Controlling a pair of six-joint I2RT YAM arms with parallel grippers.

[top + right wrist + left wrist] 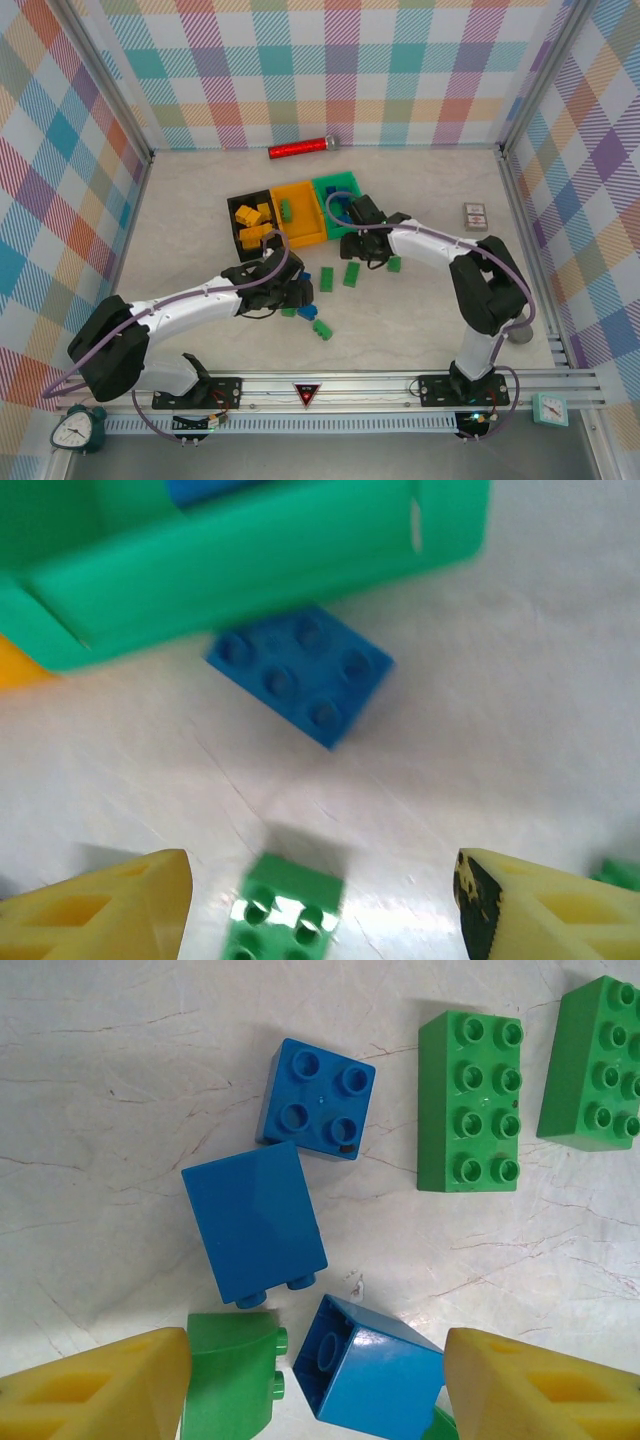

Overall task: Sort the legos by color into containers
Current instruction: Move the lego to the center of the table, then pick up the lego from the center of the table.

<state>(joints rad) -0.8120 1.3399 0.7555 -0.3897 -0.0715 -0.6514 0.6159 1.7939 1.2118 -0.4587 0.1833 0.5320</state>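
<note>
Left claw [318, 1365] spread wide, holding nothing, tipped blue brick [372, 1375] lying right between its fingers [100, 1390] on the table [100, 1110]. Right claw [322, 885] spread too, empty, green brick [285, 905] between its tips, green bin [250, 560] straight ahead, near, so that arm's closer

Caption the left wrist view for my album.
Open left end effector above blue legos and green legos on a marbled table.

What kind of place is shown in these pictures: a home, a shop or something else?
Probably a robot test cell, not a home: checkered walls enclose a table, a left arm and right arm are bolted to a metal rail, with an alarm clock and a small square clock beside it.
</note>
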